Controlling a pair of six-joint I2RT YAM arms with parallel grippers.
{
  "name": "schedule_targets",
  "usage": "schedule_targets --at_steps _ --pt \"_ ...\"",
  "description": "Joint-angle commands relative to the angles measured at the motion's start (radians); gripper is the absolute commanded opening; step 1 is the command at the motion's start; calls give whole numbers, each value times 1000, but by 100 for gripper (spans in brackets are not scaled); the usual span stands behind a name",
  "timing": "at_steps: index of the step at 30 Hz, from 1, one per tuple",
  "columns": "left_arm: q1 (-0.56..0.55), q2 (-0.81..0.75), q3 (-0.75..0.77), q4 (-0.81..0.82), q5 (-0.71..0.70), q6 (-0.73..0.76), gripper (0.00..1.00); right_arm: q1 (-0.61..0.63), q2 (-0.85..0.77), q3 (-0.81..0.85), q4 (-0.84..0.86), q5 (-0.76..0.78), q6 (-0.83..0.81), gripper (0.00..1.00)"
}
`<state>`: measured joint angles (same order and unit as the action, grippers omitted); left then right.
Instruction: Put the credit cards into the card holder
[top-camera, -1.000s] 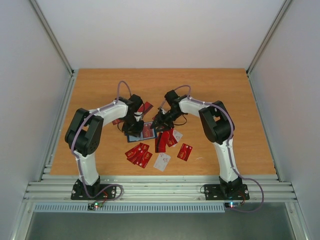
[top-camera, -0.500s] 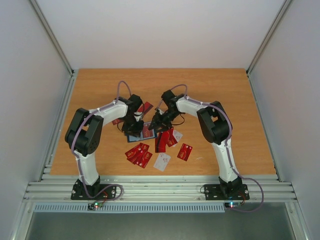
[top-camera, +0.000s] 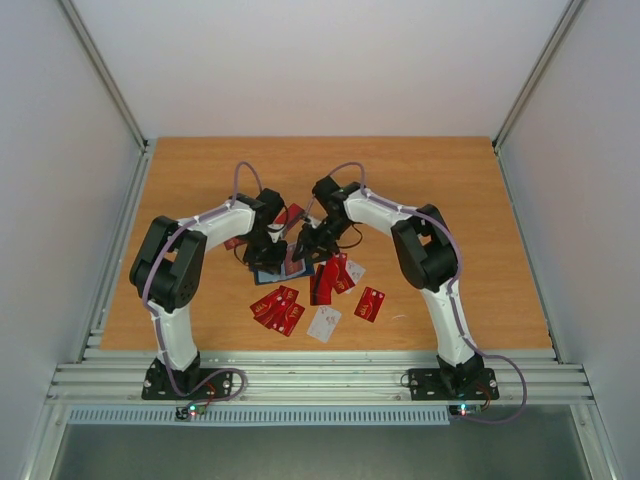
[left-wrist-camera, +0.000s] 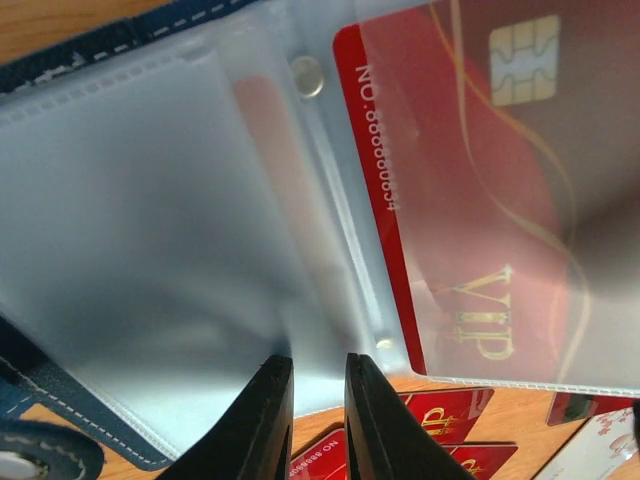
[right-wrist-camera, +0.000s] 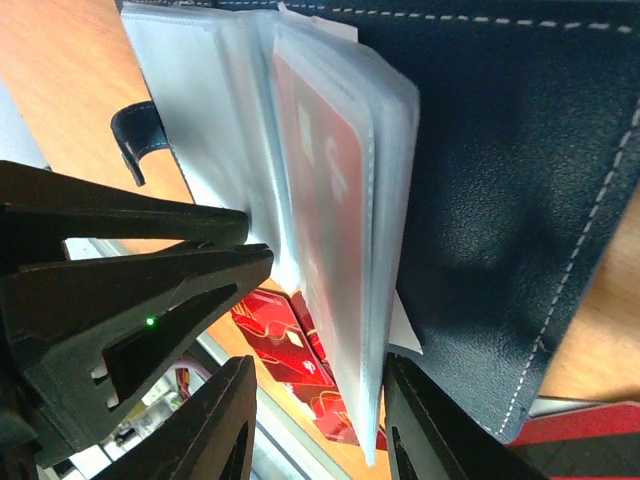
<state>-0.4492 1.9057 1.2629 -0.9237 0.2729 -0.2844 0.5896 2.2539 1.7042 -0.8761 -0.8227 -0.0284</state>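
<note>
The navy card holder (top-camera: 287, 266) lies open between both arms, its clear sleeves fanned out. My left gripper (left-wrist-camera: 318, 362) is shut on the lower edge of one clear sleeve (left-wrist-camera: 150, 220). Beside it, a red VIP credit card (left-wrist-camera: 470, 200) sits inside another sleeve. My right gripper (right-wrist-camera: 318, 375) is open, its jaws straddling the upright bundle of sleeves with a red card (right-wrist-camera: 325, 200) in it, next to the navy cover (right-wrist-camera: 500, 200). Loose red credit cards (top-camera: 277, 308) lie on the table in front of the holder.
More red cards (top-camera: 371, 303) and a white card (top-camera: 324, 323) lie scattered toward the near edge, and another red card (top-camera: 292, 214) lies behind the holder. The left gripper's black fingers (right-wrist-camera: 130, 270) sit close to the right gripper's left jaw.
The right gripper has moved left onto the card holder and its jaws have narrowed a little around the sleeves. The left arm has held still.
</note>
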Motion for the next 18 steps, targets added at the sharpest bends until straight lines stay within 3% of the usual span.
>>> schedule_targets --at_steps 1,18 --pt "1 -10 4 26 6 -8 18 16 -26 50 -71 35 -31 36" --pt "70 -156 -7 -28 -24 -42 18 74 23 210 -158 40 -42 36"
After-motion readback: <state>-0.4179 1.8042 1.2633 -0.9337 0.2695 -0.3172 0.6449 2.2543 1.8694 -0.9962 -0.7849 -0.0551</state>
